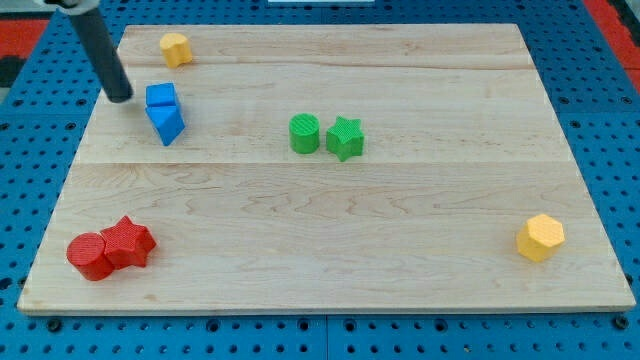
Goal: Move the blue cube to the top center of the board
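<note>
The blue cube [160, 96] sits near the board's upper left. A blue wedge-shaped block [166, 123] touches it just below. My tip [120, 97] is on the board just left of the blue cube, a small gap away. The dark rod slants up toward the view's top left.
A small yellow block [176, 48] lies at the top left. A green cylinder [304, 133] and a green star [345, 138] sit side by side in the middle. A red cylinder [88, 255] and a red star [127, 241] lie at the bottom left. A yellow hexagon [540, 237] lies at the bottom right. The wooden board [400, 250] rests on a blue pegboard.
</note>
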Controlling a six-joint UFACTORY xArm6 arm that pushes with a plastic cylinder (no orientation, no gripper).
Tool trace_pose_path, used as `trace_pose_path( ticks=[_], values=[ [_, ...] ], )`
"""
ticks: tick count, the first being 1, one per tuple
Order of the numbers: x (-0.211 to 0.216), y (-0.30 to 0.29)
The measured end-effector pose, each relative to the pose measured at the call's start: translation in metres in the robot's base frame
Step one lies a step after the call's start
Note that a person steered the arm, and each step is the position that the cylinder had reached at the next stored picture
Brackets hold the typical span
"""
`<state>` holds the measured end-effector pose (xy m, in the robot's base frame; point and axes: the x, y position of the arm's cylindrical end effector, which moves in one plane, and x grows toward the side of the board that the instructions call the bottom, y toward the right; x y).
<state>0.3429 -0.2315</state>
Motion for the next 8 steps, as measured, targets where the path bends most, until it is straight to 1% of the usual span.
trace_pose_path(
  ticks=[1, 2, 3, 4, 5, 6, 8],
  values=[
    [0.001, 0.047],
    [0.014, 0.047],
    [0.029, 0.058],
    [0.015, 0.090],
    [0.010, 0.128],
    [0.001, 0.146],
    [-0.056, 0.182]
  ],
)
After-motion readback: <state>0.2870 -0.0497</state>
